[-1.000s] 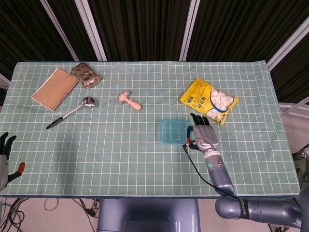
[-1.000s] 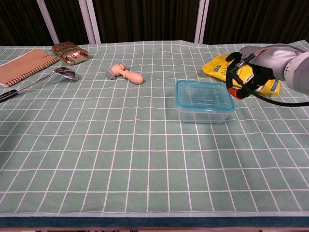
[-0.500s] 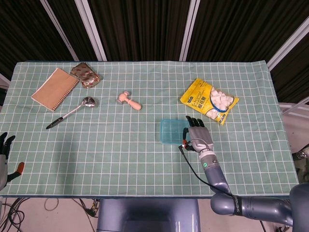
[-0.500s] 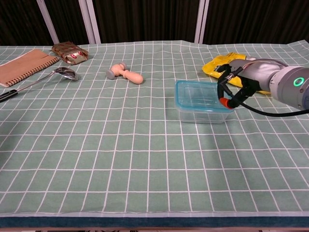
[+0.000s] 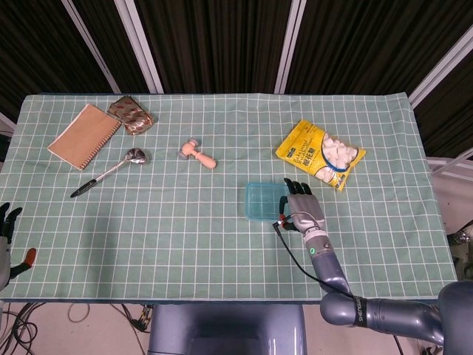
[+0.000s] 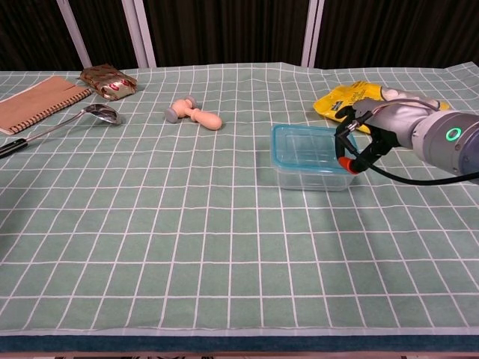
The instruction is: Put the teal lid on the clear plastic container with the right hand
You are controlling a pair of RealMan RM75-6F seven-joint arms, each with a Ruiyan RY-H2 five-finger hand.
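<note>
The clear plastic container (image 6: 314,178) stands on the checked cloth right of centre, with the teal lid (image 5: 262,200) (image 6: 310,146) lying flat on top of it. My right hand (image 5: 301,207) (image 6: 363,134) is at the container's right edge, fingers half curled, its fingertips touching the lid's right rim. Nothing is held in it. My left hand (image 5: 6,237) hangs at the table's near left corner, fingers apart and empty; only the head view shows it.
A yellow snack bag (image 5: 321,153) (image 6: 374,108) lies just behind the right hand. Far left are a notebook (image 5: 85,135), a foil packet (image 5: 131,115) and a ladle. A small wooden mallet (image 5: 198,154) lies at mid-table.
My right hand has come down at the container's right edge and now touches the lid. The lid, container and left hand have not moved.
</note>
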